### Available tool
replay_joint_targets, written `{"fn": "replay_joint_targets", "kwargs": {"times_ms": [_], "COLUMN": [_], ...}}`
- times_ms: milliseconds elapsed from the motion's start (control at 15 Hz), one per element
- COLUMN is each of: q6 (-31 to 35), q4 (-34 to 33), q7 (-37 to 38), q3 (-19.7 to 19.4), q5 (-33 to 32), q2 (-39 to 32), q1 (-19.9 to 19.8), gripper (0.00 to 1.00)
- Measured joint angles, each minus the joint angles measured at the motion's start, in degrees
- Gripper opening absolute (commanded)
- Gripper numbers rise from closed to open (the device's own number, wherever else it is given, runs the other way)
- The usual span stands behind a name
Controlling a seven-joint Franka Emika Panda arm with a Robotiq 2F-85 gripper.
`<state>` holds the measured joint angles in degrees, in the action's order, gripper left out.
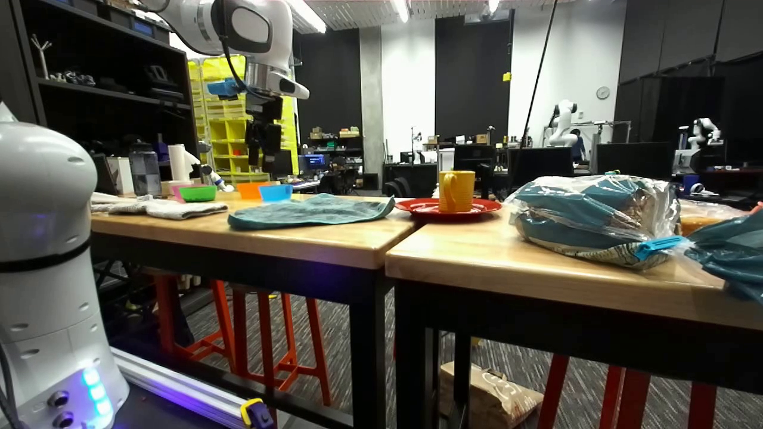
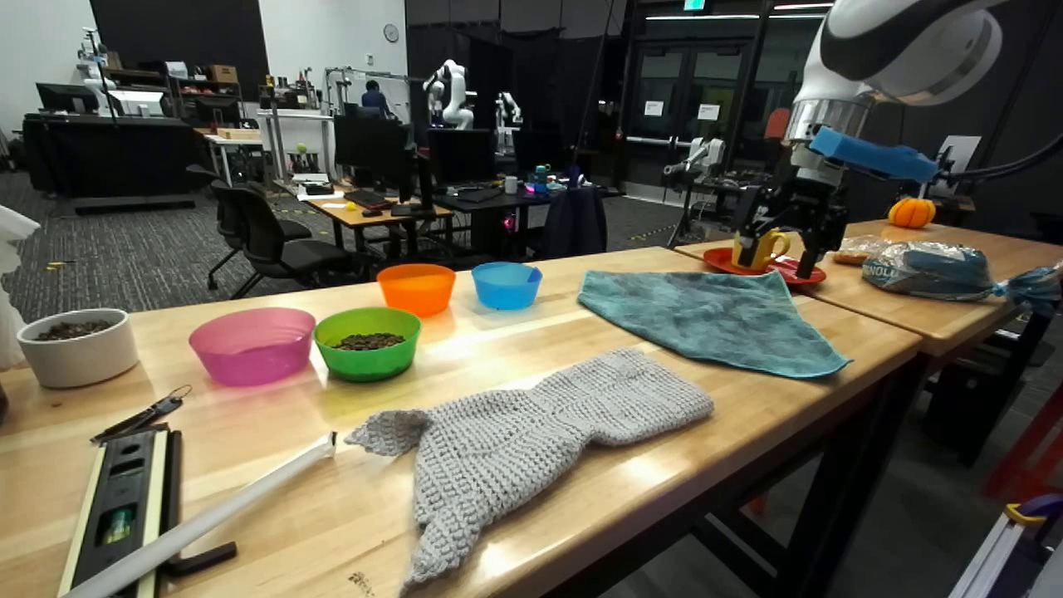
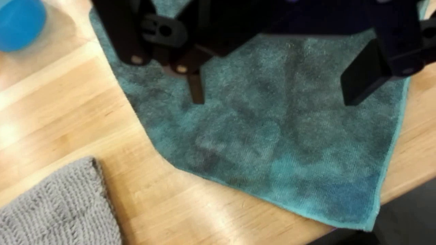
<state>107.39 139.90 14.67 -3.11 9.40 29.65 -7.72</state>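
Observation:
My gripper (image 3: 274, 98) is open and empty, its two black fingers wide apart in the wrist view. It hangs above a teal cloth (image 3: 259, 143) that lies spread on the wooden table, with a gap between them. The gripper shows in both exterior views (image 1: 262, 161) (image 2: 775, 262). The cloth shows there too (image 1: 310, 211) (image 2: 698, 320), lying mostly flat. A grey knitted cloth (image 2: 540, 440) lies beside it and shows at the lower left of the wrist view (image 3: 61, 207). A blue bowl (image 2: 507, 286) stands near the teal cloth and shows in the wrist view's top left corner (image 3: 20, 23).
A yellow mug (image 1: 456, 190) stands on a red plate (image 1: 417, 205). A bagged loaf (image 1: 596, 214) lies beyond it. Orange (image 2: 417, 289), green (image 2: 365, 365), pink (image 2: 253, 349) and white (image 2: 79, 353) bowls stand along the table. A spirit level (image 2: 120, 507) and white stick (image 2: 216, 515) lie near the grey cloth.

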Motion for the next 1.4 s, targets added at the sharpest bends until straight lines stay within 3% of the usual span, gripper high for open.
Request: {"fn": "replay_joint_targets", "kwargs": {"times_ms": [333,800,1400], "q6": [-3.4,-7.7,-7.3], "q4": [2.6,7.8,12.8], "q7": [6.0,12.5,16.9], "q3": [0.0,0.0,0.0], "q5": [0.0,-1.3,-0.2], "q2": [2.0,7.0,6.6], "q1": [-1.6,-6.8,-7.4], "gripper": [1.00,1.00,1.00]}}
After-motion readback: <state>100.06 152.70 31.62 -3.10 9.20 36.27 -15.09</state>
